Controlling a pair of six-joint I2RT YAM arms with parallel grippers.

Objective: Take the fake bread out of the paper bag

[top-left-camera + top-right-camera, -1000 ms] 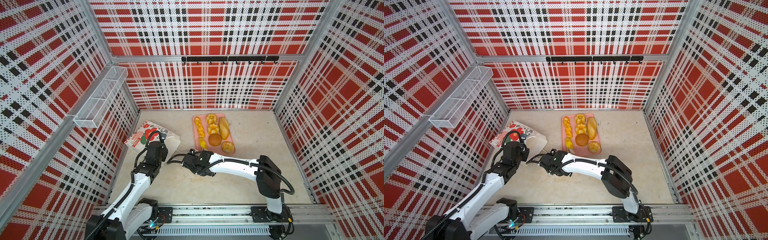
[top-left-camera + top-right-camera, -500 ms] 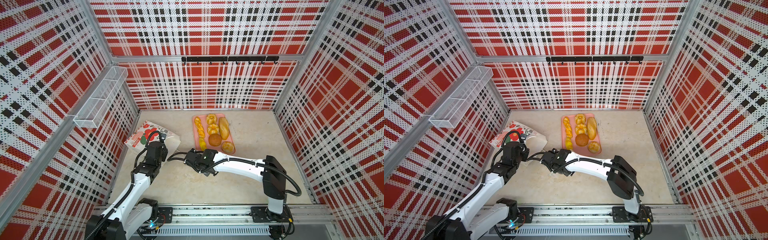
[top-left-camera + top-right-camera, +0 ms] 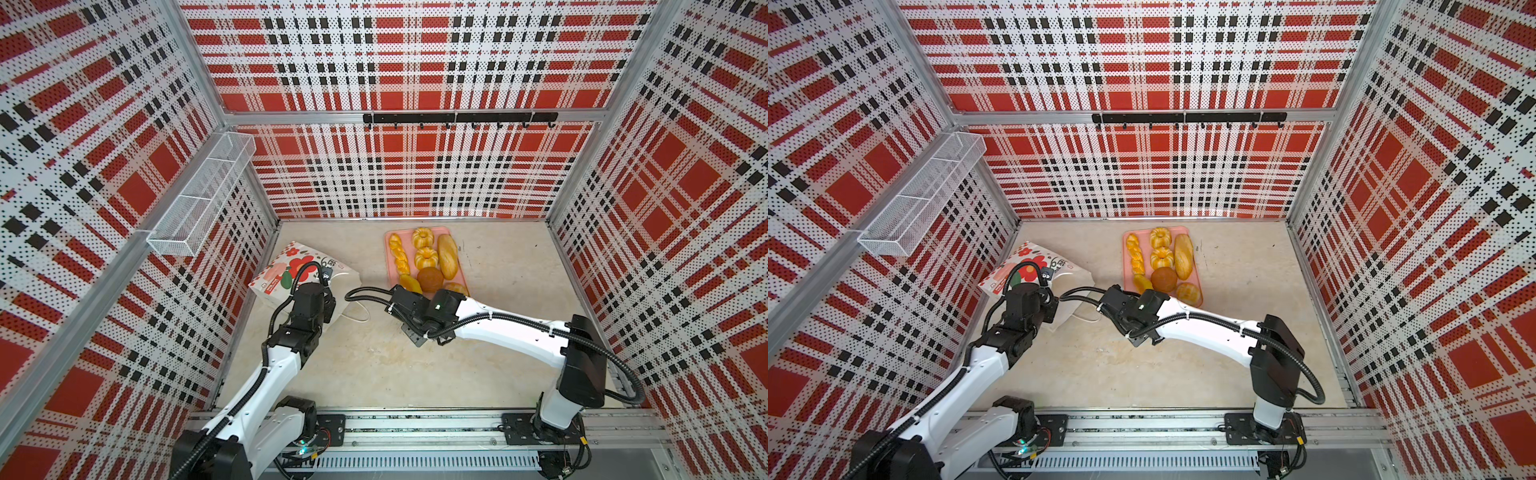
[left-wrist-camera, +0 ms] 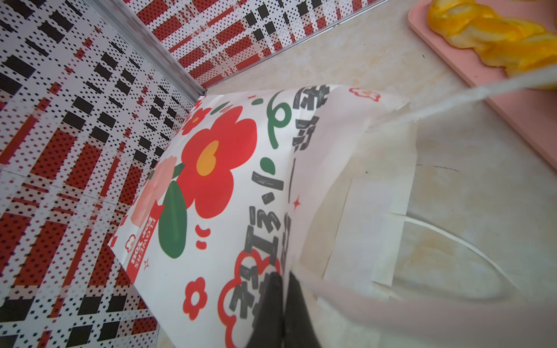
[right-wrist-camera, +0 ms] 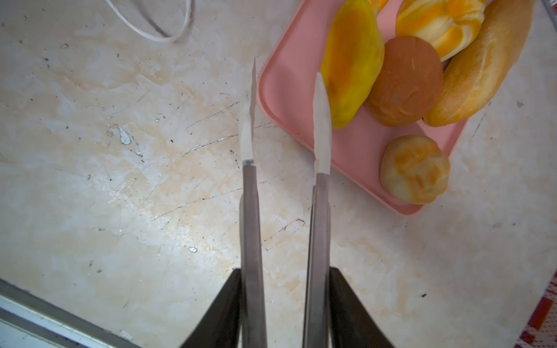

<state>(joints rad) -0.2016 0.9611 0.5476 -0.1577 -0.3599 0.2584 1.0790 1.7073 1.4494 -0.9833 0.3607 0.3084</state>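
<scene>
Far left: the paper bag (image 3: pixel 291 266) lies on its broad side by the left wall, mouth toward mid-table. Your L gripper (image 4: pixel 283 289) is at the mouth, fingers together and clamped on the rim of the upper panel, so the mouth gapes. The left wrist view shows only bare paper inside and no bread. The deep end is hidden, so you can't confirm it's empty. One cord handle (image 5: pixel 168 36) trails loose on the table (image 3: pixel 374 365) just outside the mouth.

Mid: your R gripper (image 5: pixel 286 90) hangs over bare table btwn bag and tray. Its fingers (image 5: pixel 322 126) are apart w/ nothing btwn them, tips pointing at the tray's near corner.

Right: the pink tray (image 3: pixel 400 231) carries the fake bread (image 3: pixel 426 257). Seven pcs show in both top views:
- braid (image 3: pixel 399 257)
- two fluted rings
- long loaf (image 3: pixel 447 255)
- yellow roll (image 3: pixel 409 282)
- brown bun (image 3: pixel 430 279)
- pale bun (image 5: pixel 414 168) at the near corner, partly behind the R arm from above

All lie flat and packed close, several touching.

Status, my read: loading the bag hasn't started yet, since every pc in sight is out of the bag and on the tray. What's left is putting the bread into the bag. The R gripper is free to fetch it while the L keeps the mouth open.
</scene>
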